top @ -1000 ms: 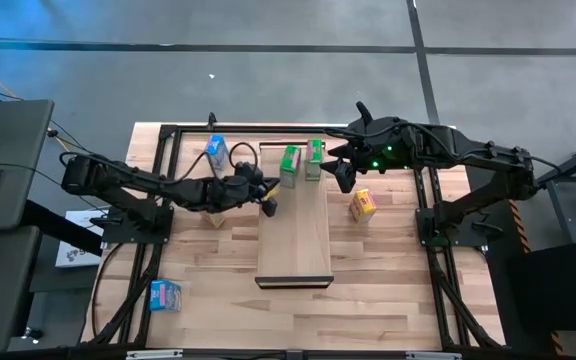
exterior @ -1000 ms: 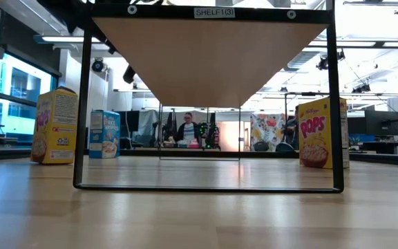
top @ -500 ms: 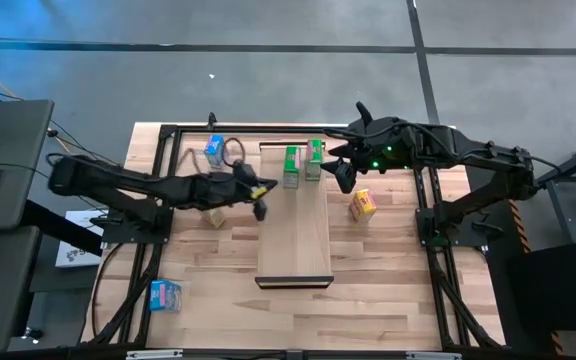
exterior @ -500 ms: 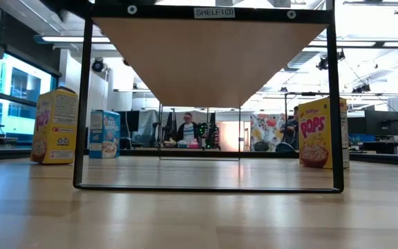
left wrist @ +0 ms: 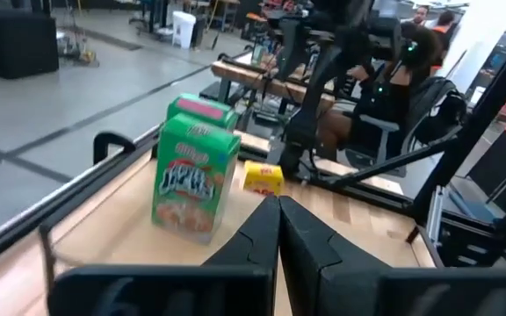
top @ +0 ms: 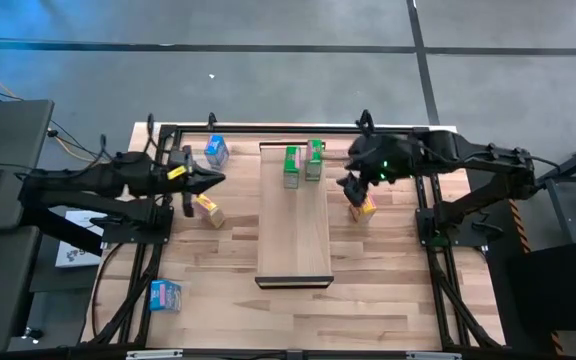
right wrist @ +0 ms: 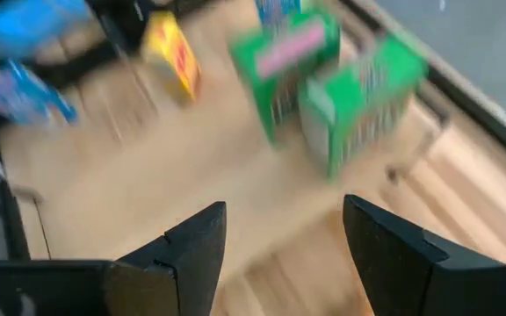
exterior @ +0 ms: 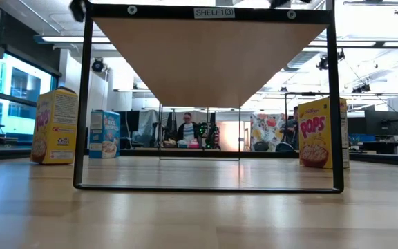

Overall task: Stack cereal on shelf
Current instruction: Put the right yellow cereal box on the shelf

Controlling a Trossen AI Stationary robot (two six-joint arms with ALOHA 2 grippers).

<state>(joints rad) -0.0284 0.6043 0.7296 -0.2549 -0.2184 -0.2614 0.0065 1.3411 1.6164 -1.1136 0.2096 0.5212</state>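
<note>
Room: a big bright workshop behind my wooden table [top: 218, 290], with a person [exterior: 187, 129] sitting far back.
Shelf: the long light board [top: 294, 230] lies down the middle of the table.
On the shelf: two green boxes [top: 301, 164] stand side by side at its far end. The rest of the board is bare.
Off the shelf: one yellow box [top: 208, 209] and one blue box [top: 215, 151] stand on the left side. Another blue box [top: 165, 295] lies near the front left corner. A second yellow box [top: 364, 206] stands on the right, just beside the shelf.
My left hand [top: 208, 180]: fingers pressed together, holding nothing, up over the left side between the blue box and the yellow one.
My right hand [top: 352, 190]: fingers apart, holding nothing, just above the yellow box on the right.
What I think comes next: grab that yellow box.
What could go wrong: if I come down crooked, a finger could tip the yellow box over. If I swing it too fast to the shelf, it could knock the green boxes down.
</note>
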